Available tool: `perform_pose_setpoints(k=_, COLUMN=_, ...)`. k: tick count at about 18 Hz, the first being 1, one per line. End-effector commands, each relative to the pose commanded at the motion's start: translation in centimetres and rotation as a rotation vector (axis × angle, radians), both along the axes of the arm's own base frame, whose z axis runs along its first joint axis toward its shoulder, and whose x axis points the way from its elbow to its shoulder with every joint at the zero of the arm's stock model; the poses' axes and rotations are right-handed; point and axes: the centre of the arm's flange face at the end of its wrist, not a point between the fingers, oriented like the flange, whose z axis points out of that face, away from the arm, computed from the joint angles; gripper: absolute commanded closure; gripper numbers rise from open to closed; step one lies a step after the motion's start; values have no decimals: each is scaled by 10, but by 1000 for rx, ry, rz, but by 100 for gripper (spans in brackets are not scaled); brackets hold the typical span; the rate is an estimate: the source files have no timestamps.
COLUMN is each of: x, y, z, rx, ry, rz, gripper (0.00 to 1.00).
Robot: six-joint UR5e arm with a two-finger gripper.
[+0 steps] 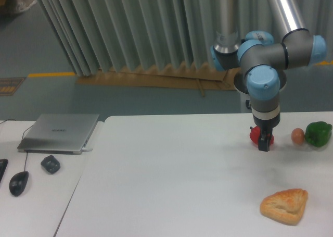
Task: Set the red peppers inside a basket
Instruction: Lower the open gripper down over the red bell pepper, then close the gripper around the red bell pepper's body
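Gripper (264, 142) held higher than red pepper (255, 135) | pepper showed at its 10 o'clock, overlapping in view | grip/opening: couldn't tell | no basket in view

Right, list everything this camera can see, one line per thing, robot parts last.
red pepper: one, glossy red, far right of the white table, mostly hidden behind the gripper
egg: one, brown, just right of the red pepper
green pepper: one, green, right of the egg by the table's right edge
pastry: one, golden brown, triangular, front right of the table
table: one, white, fills the foreground
laptop: one, silver, closed, on the left desk
computer mouse: one, black, front left
small dark object: one, dark grey, below the laptop; cannot tell what it is
gripper: one, dark, held higher than the red pepper; jaw state unclear
arm: one, grey with blue joints, upper right
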Motion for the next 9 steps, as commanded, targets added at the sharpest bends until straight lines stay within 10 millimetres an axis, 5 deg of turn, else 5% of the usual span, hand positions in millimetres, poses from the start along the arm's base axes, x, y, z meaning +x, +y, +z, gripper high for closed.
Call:
perform_pose_setpoints(k=4, x=25, y=10, z=-6, rx=-17, ry=2, rz=-51, gripper=0)
perform_pose_setpoints(k=9, x=29, y=1, z=-22, rx=-43, ry=48, rz=-72, gripper=0)
